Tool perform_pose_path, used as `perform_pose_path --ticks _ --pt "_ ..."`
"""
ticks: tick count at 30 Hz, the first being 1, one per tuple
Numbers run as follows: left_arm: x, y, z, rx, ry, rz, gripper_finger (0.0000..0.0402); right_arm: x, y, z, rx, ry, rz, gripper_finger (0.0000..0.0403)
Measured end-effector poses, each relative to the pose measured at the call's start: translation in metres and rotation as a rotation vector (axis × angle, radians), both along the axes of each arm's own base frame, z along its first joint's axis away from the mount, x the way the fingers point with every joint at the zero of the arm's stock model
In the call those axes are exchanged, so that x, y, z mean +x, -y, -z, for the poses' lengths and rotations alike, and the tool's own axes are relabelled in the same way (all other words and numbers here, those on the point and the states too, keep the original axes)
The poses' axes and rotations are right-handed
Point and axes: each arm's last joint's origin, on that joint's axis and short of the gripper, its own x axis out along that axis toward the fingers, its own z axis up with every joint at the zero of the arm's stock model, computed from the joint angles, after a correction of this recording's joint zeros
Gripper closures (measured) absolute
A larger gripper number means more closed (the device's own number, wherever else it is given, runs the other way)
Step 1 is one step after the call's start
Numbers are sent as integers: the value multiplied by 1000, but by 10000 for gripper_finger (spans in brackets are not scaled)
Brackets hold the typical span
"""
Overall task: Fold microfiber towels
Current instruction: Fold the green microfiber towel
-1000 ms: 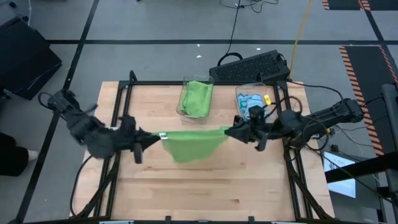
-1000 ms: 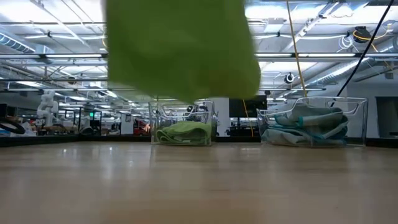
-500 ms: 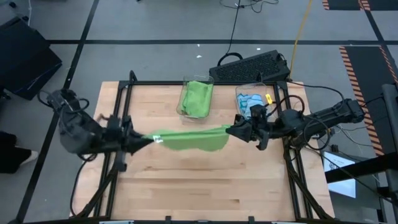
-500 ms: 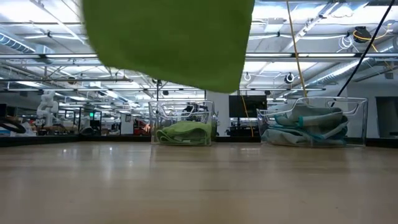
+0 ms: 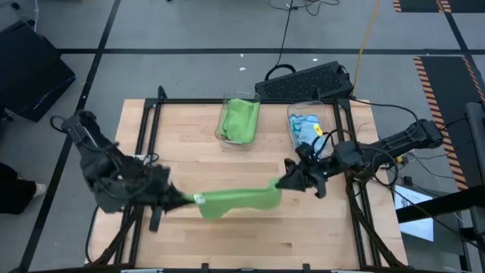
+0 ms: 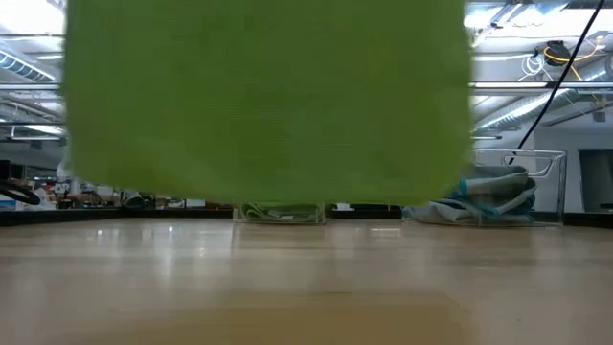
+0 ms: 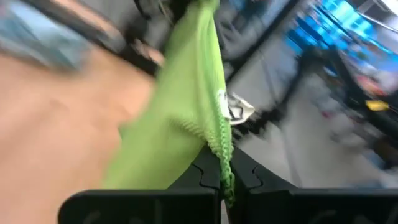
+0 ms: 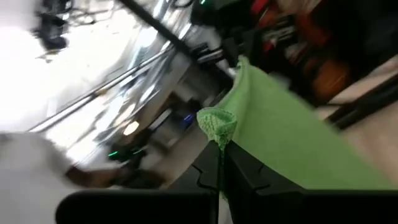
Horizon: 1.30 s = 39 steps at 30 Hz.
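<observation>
The left hand [image 5: 184, 200] is pinching one corner of a lime green microfiber towel [image 5: 236, 200], and the right hand [image 5: 282, 183] is clamping the opposite corner, so the soft cloth is stretching between them with its long axis running across the light wooden tabletop [image 5: 250, 239]. Each hand is holding its own end, neither nearer. The towel is hanging in a broad flat sheet, its lower edge sagging just above the wood without touching.

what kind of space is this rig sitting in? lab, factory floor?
Most likely a large open robotics lab or industrial workspace. The low view shows exposed ceiling trusses and strip lights behind the wooden table; the high view shows hazard-striped floor tape and a black case on the floor.
</observation>
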Motion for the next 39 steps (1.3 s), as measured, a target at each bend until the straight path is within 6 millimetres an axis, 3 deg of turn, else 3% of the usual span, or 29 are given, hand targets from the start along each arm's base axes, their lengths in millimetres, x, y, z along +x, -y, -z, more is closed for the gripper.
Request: perform_pose_path --ticks 9,15,21,29,34,39 --pt "24 72 15 -264 27 361 401 -17 -39 1 227 -148 -352 399" --pt "31 93 23 -320 50 387 401 -28 -55 -1 306 -193 -449 399" --pt "33 79 40 -56 -21 186 399 -22 -46 13 161 -259 -349 399" --pt "38 31 81 199 -383 -135 397 -12 -14 50 -132 -517 16 399" --pt "47 4 87 308 -470 -242 399 -8 10 60 -273 -582 233 399" --pt "59 -14 87 359 -489 -285 397 -4 31 63 -413 -594 312 399"
